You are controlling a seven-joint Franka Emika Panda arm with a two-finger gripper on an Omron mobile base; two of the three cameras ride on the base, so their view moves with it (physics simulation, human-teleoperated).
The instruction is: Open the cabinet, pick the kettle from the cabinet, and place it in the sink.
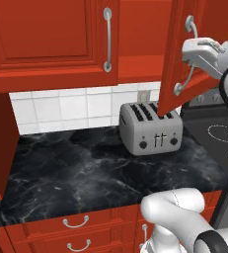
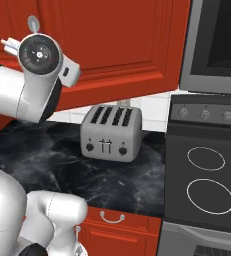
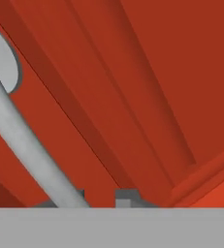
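The red cabinet [image 1: 51,34] hangs over the counter. Its left door is closed. Its right door [image 1: 171,74] has swung partway out, and the same door is the red surface [image 3: 147,87] in the hand view. My gripper [image 1: 193,49] is at that door's silver bar handle [image 1: 185,79], near the handle's middle. In the hand view the bar [image 3: 26,140] runs down to the left fingertip [image 3: 80,194], and a narrow strip of red door shows between the tips of my gripper [image 3: 100,197]. Whether the jaws still clamp the bar is unclear. The kettle is hidden and the sink is out of view.
A silver four-slot toaster [image 1: 152,128] stands on the black marble counter [image 1: 86,168], right under the open door. To the right are a stove [image 2: 207,185] and a microwave [image 2: 217,45] above it. Red drawers [image 1: 76,225] line the counter front.
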